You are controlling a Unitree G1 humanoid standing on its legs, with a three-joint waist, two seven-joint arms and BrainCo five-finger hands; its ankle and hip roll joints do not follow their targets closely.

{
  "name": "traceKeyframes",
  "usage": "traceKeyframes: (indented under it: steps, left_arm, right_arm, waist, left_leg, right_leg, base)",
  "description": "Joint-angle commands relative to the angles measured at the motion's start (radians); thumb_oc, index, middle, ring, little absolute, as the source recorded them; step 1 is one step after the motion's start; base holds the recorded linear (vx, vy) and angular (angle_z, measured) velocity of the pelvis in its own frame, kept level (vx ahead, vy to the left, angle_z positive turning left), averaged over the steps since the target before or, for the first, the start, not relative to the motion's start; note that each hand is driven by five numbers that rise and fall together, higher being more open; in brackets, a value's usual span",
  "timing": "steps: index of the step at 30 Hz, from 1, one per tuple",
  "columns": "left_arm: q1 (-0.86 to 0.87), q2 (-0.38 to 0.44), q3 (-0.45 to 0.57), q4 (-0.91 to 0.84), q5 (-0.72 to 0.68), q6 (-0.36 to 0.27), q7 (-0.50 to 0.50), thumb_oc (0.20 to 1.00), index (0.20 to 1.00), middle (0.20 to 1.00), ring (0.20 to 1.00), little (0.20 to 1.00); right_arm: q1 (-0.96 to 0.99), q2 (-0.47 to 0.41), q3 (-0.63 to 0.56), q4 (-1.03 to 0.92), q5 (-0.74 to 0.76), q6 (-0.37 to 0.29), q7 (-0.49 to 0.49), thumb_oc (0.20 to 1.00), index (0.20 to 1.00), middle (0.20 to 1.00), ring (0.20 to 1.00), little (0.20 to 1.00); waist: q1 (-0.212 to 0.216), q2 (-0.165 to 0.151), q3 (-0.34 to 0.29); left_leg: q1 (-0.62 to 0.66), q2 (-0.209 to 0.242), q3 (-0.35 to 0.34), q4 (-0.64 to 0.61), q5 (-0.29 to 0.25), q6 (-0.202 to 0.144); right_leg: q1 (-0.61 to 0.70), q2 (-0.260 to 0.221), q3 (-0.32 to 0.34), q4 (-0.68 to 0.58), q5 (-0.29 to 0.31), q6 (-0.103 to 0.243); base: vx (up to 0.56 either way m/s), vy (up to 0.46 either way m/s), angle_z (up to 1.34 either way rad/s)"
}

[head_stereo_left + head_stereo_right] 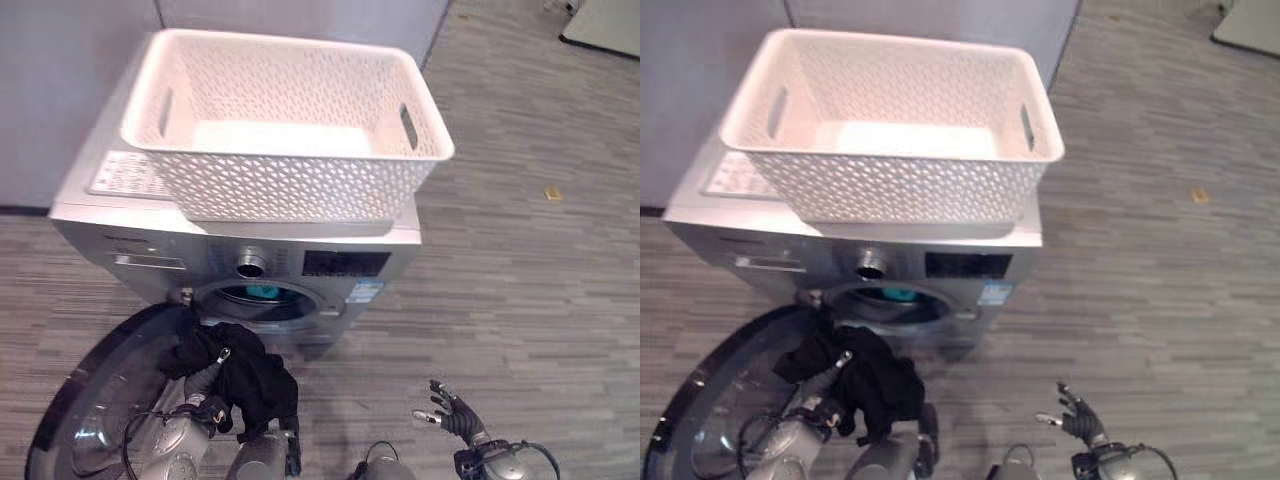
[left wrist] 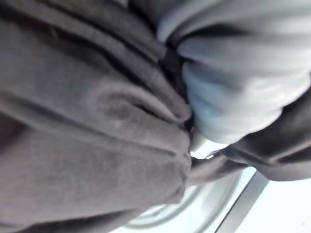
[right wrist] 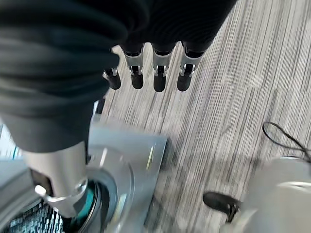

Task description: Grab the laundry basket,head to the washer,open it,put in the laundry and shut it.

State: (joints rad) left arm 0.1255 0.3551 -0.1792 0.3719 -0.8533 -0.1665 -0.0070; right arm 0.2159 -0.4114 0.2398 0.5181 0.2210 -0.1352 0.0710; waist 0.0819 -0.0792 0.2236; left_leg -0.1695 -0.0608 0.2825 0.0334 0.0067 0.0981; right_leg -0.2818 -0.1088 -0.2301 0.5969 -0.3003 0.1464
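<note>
Left eye view first: the white perforated plastic laundry basket (image 1: 285, 125) sits empty on top of the silver front-loading washer (image 1: 150, 240), just behind its front edge, and the round glass door (image 1: 95, 400) lies swung wide open at lower left. The left hand (image 1: 205, 383) is bunched in the black soft cloth garment (image 1: 240, 370), held just before the dark drum opening (image 1: 262, 297), where something teal already shows. The risk, I'd say: that limp, floppy fabric drapes low (a trailing fold looks ready to catch the door rim or drop to the grey striped carpet floor (image 1: 520, 260)), and a snagged sleeve would stop the door from sealing. Right eye view: the right hand (image 1: 1072, 412) hangs at lower right, well apart from the washer, fingers spread and empty. Left wrist view: silver fingers (image 2: 233, 102) curl tightly into thick, matte, creased folds, so the grasp looks firm. Right wrist view: dark-tipped fingers (image 3: 160, 73) hang straight over the ribbed carpet, with the washer's smooth metal front corner beside them.
</note>
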Motion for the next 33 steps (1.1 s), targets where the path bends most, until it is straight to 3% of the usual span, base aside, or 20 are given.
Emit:
traceKeyframes:
  steps: [1, 3, 6, 9, 12, 14, 15, 16, 17, 18, 22, 23, 25, 28, 29, 33]
  left_arm:
    - [-0.012, 0.017, -0.014, -0.096, 0.027, -0.044, -0.037, 0.200, 0.200, 0.200, 0.200, 0.200]
    - [-0.012, 0.016, -0.012, -0.093, 0.027, -0.039, -0.037, 0.200, 0.200, 0.200, 0.200, 0.200]
    - [0.002, 0.004, -0.007, -0.091, 0.026, -0.038, -0.045, 0.200, 0.200, 0.200, 0.200, 0.200]
    - [0.012, -0.008, -0.003, -0.094, 0.003, -0.042, -0.044, 0.200, 0.200, 0.200, 0.200, 0.200]
    - [0.004, -0.012, -0.009, -0.101, -0.007, -0.044, -0.044, 0.200, 0.200, 0.200, 0.200, 0.200]
    - [-0.011, -0.014, -0.021, -0.103, -0.009, -0.046, -0.039, 0.200, 0.200, 0.200, 0.200, 0.200]
    - [-0.029, -0.015, -0.035, -0.104, -0.014, -0.044, -0.034, 0.200, 0.200, 0.200, 0.200, 0.200]
    - [-0.053, -0.025, -0.042, -0.101, -0.016, -0.039, -0.025, 0.200, 0.200, 0.200, 0.200, 0.200]
    - [-0.066, -0.026, -0.046, -0.098, -0.011, -0.037, -0.021, 0.200, 0.200, 0.200, 0.200, 0.200]
    - [-0.082, -0.022, -0.043, -0.090, 0.005, -0.038, -0.010, 0.200, 0.200, 0.200, 0.200, 0.200]
    - [-0.078, -0.009, -0.043, -0.100, 0.008, -0.032, -0.015, 0.200, 0.200, 0.200, 0.200, 0.200]
    - [-0.080, -0.006, -0.045, -0.102, 0.007, -0.033, -0.019, 0.200, 0.200, 0.200, 0.200, 0.200]
    - [-0.065, 0.007, -0.046, -0.126, 0.005, -0.036, -0.025, 0.200, 0.200, 0.200, 0.200, 0.200]
    - [-0.066, 0.006, -0.053, -0.117, 0.007, -0.043, -0.014, 0.200, 0.200, 0.200, 0.200, 0.200]
    - [-0.073, 0.004, -0.058, -0.110, 0.008, -0.045, -0.007, 0.200, 0.200, 0.200, 0.200, 0.200]
    - [-0.112, -0.007, -0.068, -0.075, 0.007, -0.051, 0.012, 0.200, 0.200, 0.200, 0.200, 0.200]
  right_arm:
    - [0.017, -0.036, -0.008, -0.028, 0.003, -0.036, 0.011, 1.000, 1.000, 1.000, 1.000, 1.000]
    - [0.030, -0.033, 0.002, -0.019, -0.011, -0.031, 0.015, 1.000, 1.000, 1.000, 1.000, 1.000]
    - [0.034, -0.033, 0.013, -0.004, -0.026, -0.027, 0.020, 1.000, 1.000, 1.000, 1.000, 1.000]
    - [0.029, -0.064, 0.008, -0.027, -0.026, -0.030, 0.013, 1.000, 1.000, 1.000, 1.000, 1.000]
    - [0.032, -0.090, -0.006, -0.053, -0.017, -0.030, 0.011, 1.000, 1.000, 1.000, 1.000, 1.000]
    - [0.031, -0.106, -0.016, -0.056, -0.010, -0.031, 0.005, 1.000, 1.000, 1.000, 1.000, 1.000]
    - [0.029, -0.117, -0.023, -0.062, -0.011, -0.032, -0.004, 1.000, 1.000, 1.000, 1.000, 1.000]
    - [0.035, -0.116, -0.039, -0.061, -0.011, -0.031, -0.020, 1.000, 1.000, 1.000, 1.000, 1.000]
    - [0.035, -0.114, -0.045, -0.064, -0.016, -0.029, -0.028, 1.000, 1.000, 1.000, 1.000, 1.000]
    - [0.039, -0.110, -0.061, -0.064, -0.012, -0.029, -0.040, 1.000, 1.000, 1.000, 1.000, 1.000]
    - [0.037, -0.095, -0.060, -0.070, -0.005, -0.023, -0.033, 1.000, 1.000, 1.000, 1.000, 1.000]
    - [0.033, -0.095, -0.057, -0.070, -0.008, -0.022, -0.033, 1.000, 1.000, 1.000, 1.000, 1.000]
    - [0.013, -0.086, -0.043, -0.110, -0.006, -0.018, -0.027, 1.000, 1.000, 1.000, 1.000, 1.000]
    - [0.007, -0.081, -0.020, -0.145, 0.004, -0.023, -0.012, 1.000, 1.000, 1.000, 1.000, 1.000]
    - [0.004, -0.081, -0.011, -0.145, 0.005, -0.023, -0.012, 1.000, 1.000, 1.000, 1.000, 1.000]
    - [-0.011, -0.076, 0.010, -0.160, 0.015, -0.022, -0.011, 1.000, 1.000, 1.000, 1.000, 1.000]
  waist:
    - [-0.012, -0.008, 0.055]
    - [-0.012, -0.002, 0.058]
    - [-0.020, -0.011, 0.057]
    - [-0.006, -0.014, 0.056]
    - [-0.003, -0.015, 0.065]
    - [0.002, -0.017, 0.083]
    - [-0.004, -0.015, 0.090]
    - [-0.026, -0.016, 0.092]
    - [-0.020, -0.014, 0.091]
    - [-0.014, -0.012, 0.085]
    - [-0.018, -0.013, 0.088]
    - [-0.019, -0.009, 0.089]
    - [-0.009, -0.009, 0.099]
    - [-0.006, -0.007, 0.115]
    - [-0.007, -0.005, 0.121]
    - [-0.010, -0.015, 0.137]
  left_leg:
    - [0.059, 0.048, -0.052, 0.100, -0.059, -0.052]
    - [0.090, 0.052, -0.063, 0.106, -0.095, -0.060]
    - [0.092, 0.047, -0.058, 0.126, -0.098, -0.061]
    - [0.060, 0.069, -0.032, 0.180, -0.095, -0.088]
    - [0.020, 0.083, -0.030, 0.266, -0.080, -0.116]
    - [-0.014, 0.103, -0.039, 0.351, -0.050, -0.154]
    - [-0.028, 0.146, -0.029, 0.373, -0.049, -0.177]
    - [-0.028, 0.229, 0.049, 0.292, -0.043, -0.173]
    - [-0.043, 0.243, 0.032, 0.251, -0.021, -0.175]
    - [-0.073, 0.277, -0.039, 0.205, 0.041, -0.196]
    - [-0.034, 0.246, -0.086, 0.174, 0.010, -0.186]
    - [-0.029, 0.233, -0.082, 0.167, 0.003, -0.181]
    - [-0.049, 0.199, -0.048, 0.205, -0.030, -0.136]
    - [-0.063, 0.176, -0.016, 0.218, -0.056, -0.118]
    - [-0.064, 0.173, -0.019, 0.229, -0.083, -0.124]
    - [-0.095, 0.173, -0.005, 0.239, -0.090, -0.123]
  right_leg:
    - [0.066, -0.010, -0.136, -0.262, 0.267, -0.009]
    - [0.066, -0.047, -0.195, -0.235, 0.272, 0.013]
    - [0.122, -0.034, -0.192, -0.330, 0.280, -0.005]
    - [0.171, 0.010, -0.178, -0.411, 0.254, -0.040]
    - [0.179, 0.022, -0.176, -0.425, 0.243, -0.056]
    - [0.193, 0.026, -0.179, -0.420, 0.227, -0.070]
    - [0.210, 0.031, -0.179, -0.413, 0.200, -0.066]
    - [0.223, 0.019, -0.209, -0.422, 0.194, -0.064]
    - [0.228, 0.018, -0.211, -0.425, 0.189, -0.062]
    - [0.242, 0.012, -0.207, -0.425, 0.176, -0.059]
    - [0.248, -0.009, -0.183, -0.405, 0.175, -0.046]
    - [0.241, -0.018, -0.170, -0.396, 0.180, -0.038]
    - [0.212, -0.059, -0.126, -0.392, 0.223, -0.022]
    - [0.188, -0.090, -0.096, -0.414, 0.265, 0.004]
    - [0.189, -0.094, -0.087, -0.416, 0.257, 0.016]
    - [0.170, -0.098, -0.080, -0.431, 0.274, 0.020]
  base:
    - [0.20, -0.007, 0.31]
    - [0.17, -0.047, 0.19]
    - [0.04, -0.101, 0.22]
    - [0.00, -0.144, -0.17]
    - [-0.01, -0.086, -0.13]
    - [0.02, -0.075, 0.06]
    - [0.00, 0.000, 0.00]
    - [0.04, 0.065, 0.13]
    - [0.07, 0.164, 0.42]
    - [0.10, 0.110, 0.75]
    - [0.16, 0.185, 0.02]
    - [0.01, 0.274, -0.28]
    - [0.04, 0.453, -0.40]
    - [0.05, 0.310, -0.54]
    - [0.03, 0.253, -0.47]
    - [-0.01, 0.094, -0.03]
